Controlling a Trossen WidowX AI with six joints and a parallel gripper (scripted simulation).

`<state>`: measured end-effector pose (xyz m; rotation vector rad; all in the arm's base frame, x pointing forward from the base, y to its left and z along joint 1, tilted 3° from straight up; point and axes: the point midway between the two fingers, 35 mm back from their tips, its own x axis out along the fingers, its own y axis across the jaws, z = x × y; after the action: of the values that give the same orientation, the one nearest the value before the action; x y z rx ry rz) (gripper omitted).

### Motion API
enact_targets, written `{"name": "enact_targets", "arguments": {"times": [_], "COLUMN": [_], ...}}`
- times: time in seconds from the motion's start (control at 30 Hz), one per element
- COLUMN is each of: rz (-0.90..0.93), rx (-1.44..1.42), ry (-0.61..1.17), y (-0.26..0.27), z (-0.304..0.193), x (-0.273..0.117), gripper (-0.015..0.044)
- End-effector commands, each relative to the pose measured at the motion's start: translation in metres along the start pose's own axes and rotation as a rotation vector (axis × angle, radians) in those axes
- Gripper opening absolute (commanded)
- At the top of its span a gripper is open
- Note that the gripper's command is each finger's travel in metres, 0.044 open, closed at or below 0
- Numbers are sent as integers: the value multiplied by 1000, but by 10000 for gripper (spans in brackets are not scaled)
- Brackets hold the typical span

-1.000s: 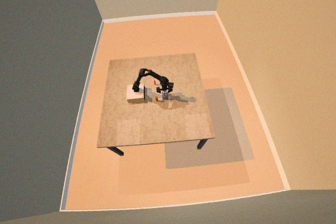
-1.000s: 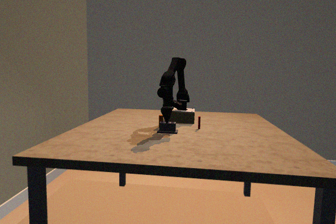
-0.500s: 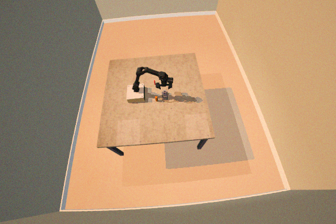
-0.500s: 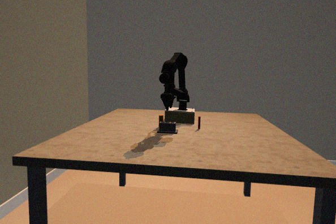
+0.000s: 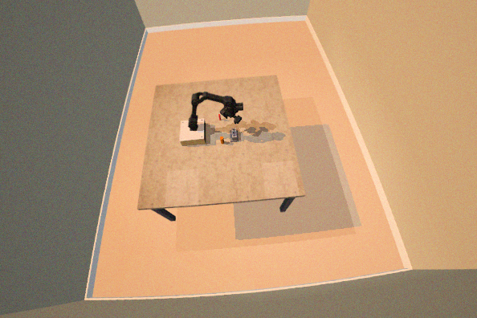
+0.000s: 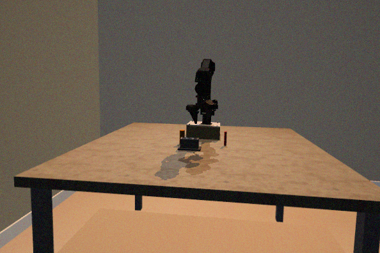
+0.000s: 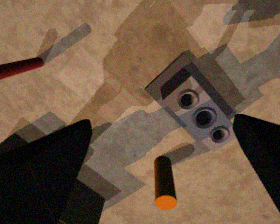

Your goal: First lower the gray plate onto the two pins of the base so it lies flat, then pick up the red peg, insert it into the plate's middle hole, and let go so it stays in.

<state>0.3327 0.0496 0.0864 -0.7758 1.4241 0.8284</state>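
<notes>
From my station I judge the gray plate point(image 5: 234, 132) point(image 6: 189, 143) point(image 7: 196, 111) seated on its base point(image 5: 234, 140) point(image 6: 189, 149) point(image 7: 153, 84), gripper point(image 5: 233, 117) point(image 6: 203, 121) point(image 7: 161, 123) fingers spread and empty, the red peg point(image 5: 219, 117) point(image 6: 225, 138) point(image 7: 18, 68) upright on the table point(image 5: 225, 177) point(image 6: 272, 163) point(image 7: 66, 95), still to be inserted.

Wrist view: we can't see inside the three holes of the gray plate point(image 5: 234, 133) point(image 6: 189, 143) point(image 7: 206, 117), too dark; pins not visible. Tool point(image 7: 161, 123) fingers cut off at lower left and right edges. Red peg point(image 7: 18, 68) clipped at left edge. Top view, center: plate and base too small, we can't tell the seating. Exterior view: orange peg point(image 6: 182, 137) partly hidden behind plate.
</notes>
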Motion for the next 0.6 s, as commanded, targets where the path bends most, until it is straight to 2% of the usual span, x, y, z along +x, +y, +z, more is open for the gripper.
{"name": "enact_targets", "arguments": {"times": [0.0, 0.57], "rz": [19, 16], "rx": [662, 1358], "ry": [-22, -4], "y": [67, 124], "z": [23, 28], "x": [0, 2], "gripper": [440, 440]}}
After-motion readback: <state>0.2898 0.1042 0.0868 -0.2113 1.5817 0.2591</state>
